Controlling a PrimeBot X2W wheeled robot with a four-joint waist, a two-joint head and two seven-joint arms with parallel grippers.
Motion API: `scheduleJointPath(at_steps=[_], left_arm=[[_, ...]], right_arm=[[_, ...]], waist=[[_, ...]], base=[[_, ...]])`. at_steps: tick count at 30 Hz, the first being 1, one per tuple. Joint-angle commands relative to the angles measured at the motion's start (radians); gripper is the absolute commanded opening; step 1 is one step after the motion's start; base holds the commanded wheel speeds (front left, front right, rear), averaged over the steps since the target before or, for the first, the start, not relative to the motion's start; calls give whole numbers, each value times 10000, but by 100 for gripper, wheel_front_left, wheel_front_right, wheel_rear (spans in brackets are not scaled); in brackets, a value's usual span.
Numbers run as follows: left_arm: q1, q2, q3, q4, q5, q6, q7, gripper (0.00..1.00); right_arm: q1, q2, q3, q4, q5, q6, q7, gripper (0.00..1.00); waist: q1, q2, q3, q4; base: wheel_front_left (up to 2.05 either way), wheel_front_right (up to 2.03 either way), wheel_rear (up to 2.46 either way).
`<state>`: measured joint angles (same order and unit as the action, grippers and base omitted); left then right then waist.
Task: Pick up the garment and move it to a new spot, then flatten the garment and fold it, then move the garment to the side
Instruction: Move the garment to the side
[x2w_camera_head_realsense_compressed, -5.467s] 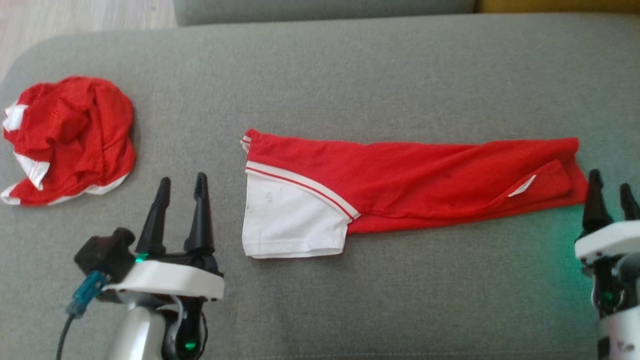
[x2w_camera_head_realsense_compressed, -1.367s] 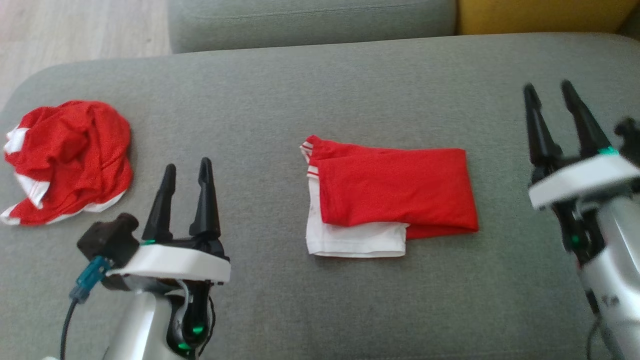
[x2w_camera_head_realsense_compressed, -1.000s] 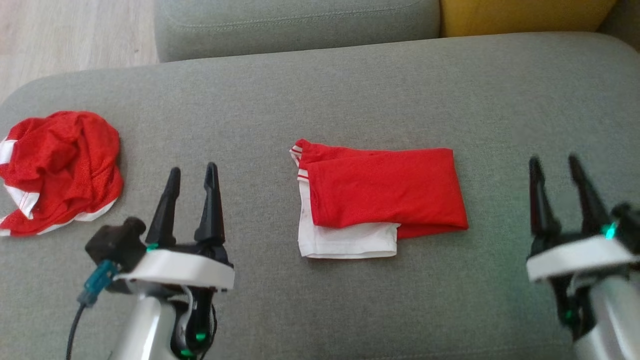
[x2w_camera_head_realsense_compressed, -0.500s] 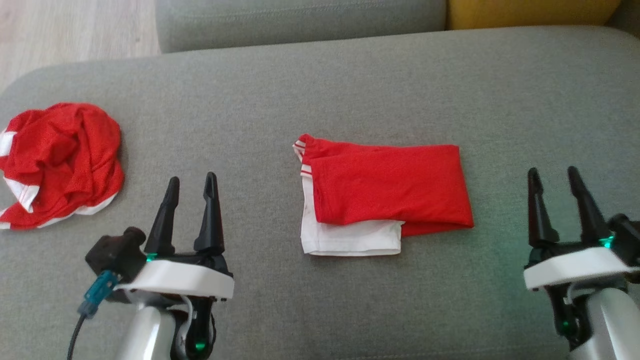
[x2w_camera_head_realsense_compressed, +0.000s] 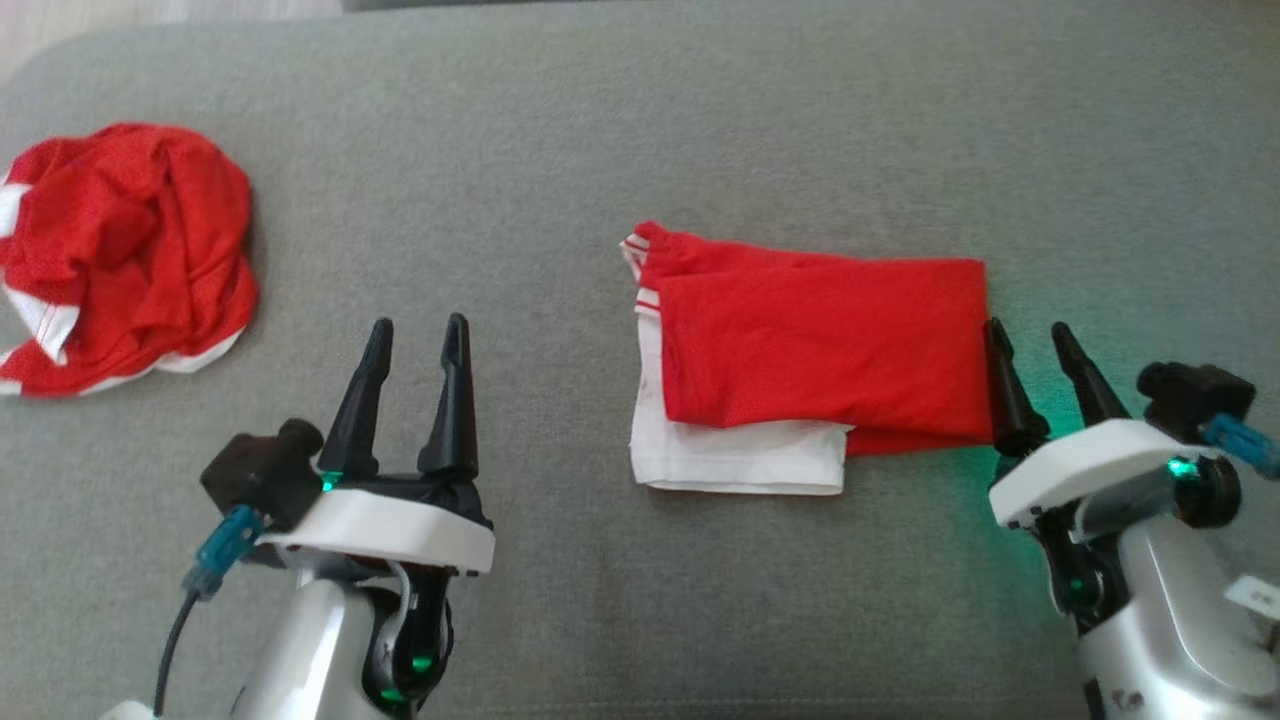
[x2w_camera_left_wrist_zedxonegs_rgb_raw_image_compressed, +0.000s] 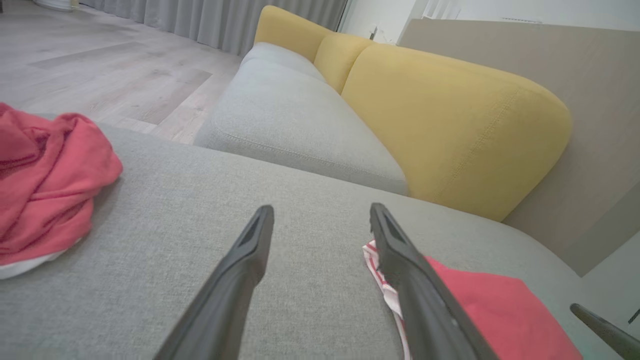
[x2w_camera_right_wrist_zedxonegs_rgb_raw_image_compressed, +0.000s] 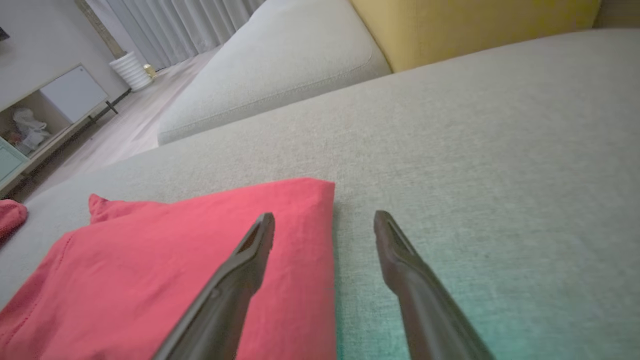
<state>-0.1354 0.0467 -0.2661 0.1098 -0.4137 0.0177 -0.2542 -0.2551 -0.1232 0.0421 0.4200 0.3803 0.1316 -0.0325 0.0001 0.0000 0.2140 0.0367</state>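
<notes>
**Item 1. Folded garment** (x2w_camera_head_realsense_compressed: 810, 350). Red, with a white panel (x2w_camera_head_realsense_compressed: 740, 455) showing at its 7 o'clock corner. It lay flat on the grey seat cushion (x2w_camera_head_realsense_compressed: 640, 120), just toward 3 o'clock of the head view's centre. It was folded to a compact rectangle, several layers deep, with its edges fairly square.

**Item 2. Right gripper** (x2w_camera_head_realsense_compressed: 1025, 328). It sat at 4 o'clock, with its fingers spread wide and nothing between them. It had been placed at the garment's 3 o'clock edge. In the right wrist view, 1 finger lay over red cloth and the other over bare cushion. Whether it touched the cloth could not be told.

**Item 3. Left gripper** (x2w_camera_head_realsense_compressed: 419, 322). It sat at 7 o'clock, with its fingers likewise apart and empty, well clear of the garment's 9 o'clock edge.

**Step in hand (judged).** The fold looked finished, and the last step, moving the garment aside, looked about to begin. The next move called for the right fingers to close on every layer at that edge. A pinch on the top layer alone would likely pull the fold open.

**Item 4. Crumpled garment** (x2w_camera_head_realsense_compressed: 120, 255). Red and white, it was heaped at 10 o'clock near the cushion's edge.

**Obstructions (judged).** The heap and the left gripper took up the 9 o'clock side. Toward 12 and 3 o'clock the cushion was bare.
</notes>
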Motion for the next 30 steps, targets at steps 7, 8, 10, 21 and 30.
scheduleJointPath(at_steps=[7,8,10,21,30], left_arm=[[-521,35,225,-199,42,78,-76,100],[-538,35,221,-202,41,80,-76,100],[-572,35,219,-207,41,85,-76,100],[-649,35,390,-202,220,20,-76,100],[-1024,35,361,-250,485,-130,-76,100]], right_arm=[[-857,191,188,925,-92,-9,555,100],[-905,196,228,1053,-138,-9,602,100],[-1003,178,329,1227,-229,-9,597,0],[-1748,-1584,1527,590,-2013,-9,-703,0],[-2422,-4538,1388,111,-1404,-9,-349,0]], waist=[[-1,0,407,369],[-1,0,432,384],[-1,0,473,398],[-1,0,561,-341],[-1,0,1184,-1088]], base=[[0,0,0],[0,0,0],[0,0,0],[0,0,0],[0,0,0]])
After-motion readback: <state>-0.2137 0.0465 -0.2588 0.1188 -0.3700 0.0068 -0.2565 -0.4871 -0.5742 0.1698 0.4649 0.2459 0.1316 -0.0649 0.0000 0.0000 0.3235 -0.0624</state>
